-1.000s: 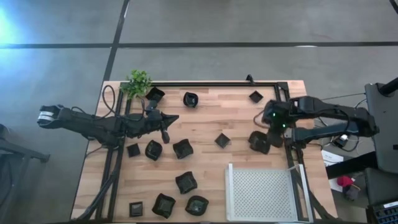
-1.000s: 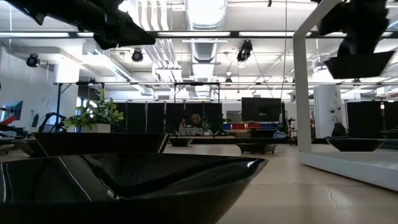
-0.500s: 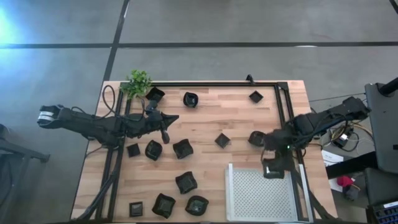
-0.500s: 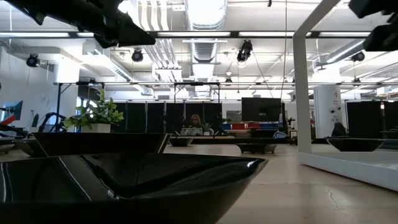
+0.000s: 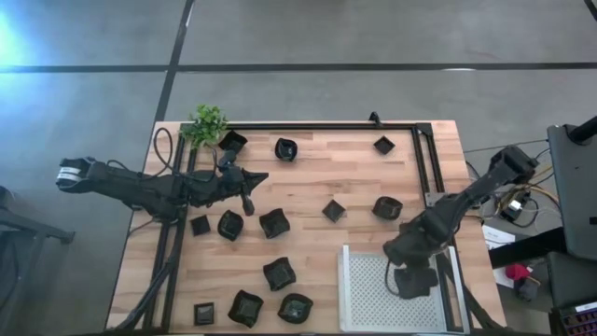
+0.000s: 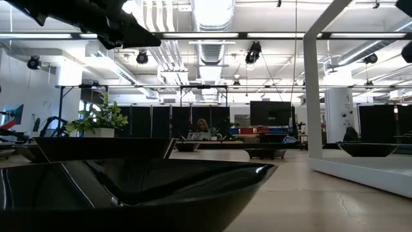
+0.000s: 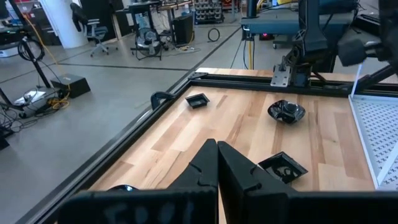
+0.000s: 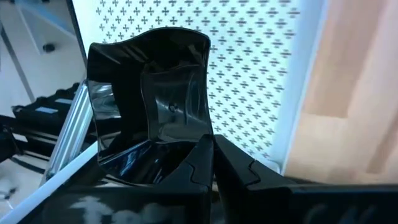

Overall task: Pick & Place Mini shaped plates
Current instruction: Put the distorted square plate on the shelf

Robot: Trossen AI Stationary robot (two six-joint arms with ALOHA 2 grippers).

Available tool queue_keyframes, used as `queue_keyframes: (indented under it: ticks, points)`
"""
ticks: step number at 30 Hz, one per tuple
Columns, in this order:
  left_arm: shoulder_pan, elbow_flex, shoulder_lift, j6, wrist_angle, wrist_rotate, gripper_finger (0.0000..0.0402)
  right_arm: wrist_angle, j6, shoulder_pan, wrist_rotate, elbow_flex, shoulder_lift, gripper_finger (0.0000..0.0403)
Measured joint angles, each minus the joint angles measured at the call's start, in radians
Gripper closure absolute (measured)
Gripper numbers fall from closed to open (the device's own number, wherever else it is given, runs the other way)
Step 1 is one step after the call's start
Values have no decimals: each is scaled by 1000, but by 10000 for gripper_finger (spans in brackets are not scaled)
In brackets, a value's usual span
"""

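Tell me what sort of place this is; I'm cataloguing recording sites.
Likely an open lab or workshop: exposed ceiling ducts, a monitor on distant benches, and a wooden worktable with a robot arm.

No legible text, label, brand, number or sign in any view. Pale smudges on the dark housing at the near edge of both wrist views may be lettering; too blurred to read. Distant room screens carry nothing readable.

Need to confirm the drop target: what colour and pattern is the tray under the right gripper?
White, perforated with small cross-shaped holes: the tray. Clearest in the right wrist view.
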Motion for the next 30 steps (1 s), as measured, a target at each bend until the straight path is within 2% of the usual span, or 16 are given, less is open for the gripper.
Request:
queue_keyframes:
  ticks: [14,23,30]
  points:
    - [0,0,0,0,-2,25,401,136,25,137,-56,0,193,395]
    - [0,0,0,5,-6,24,401,217,15,202,-91,0,268,395]
    - [0,0,0,5,-10,24,401,255,-12,207,-100,4,289,395]
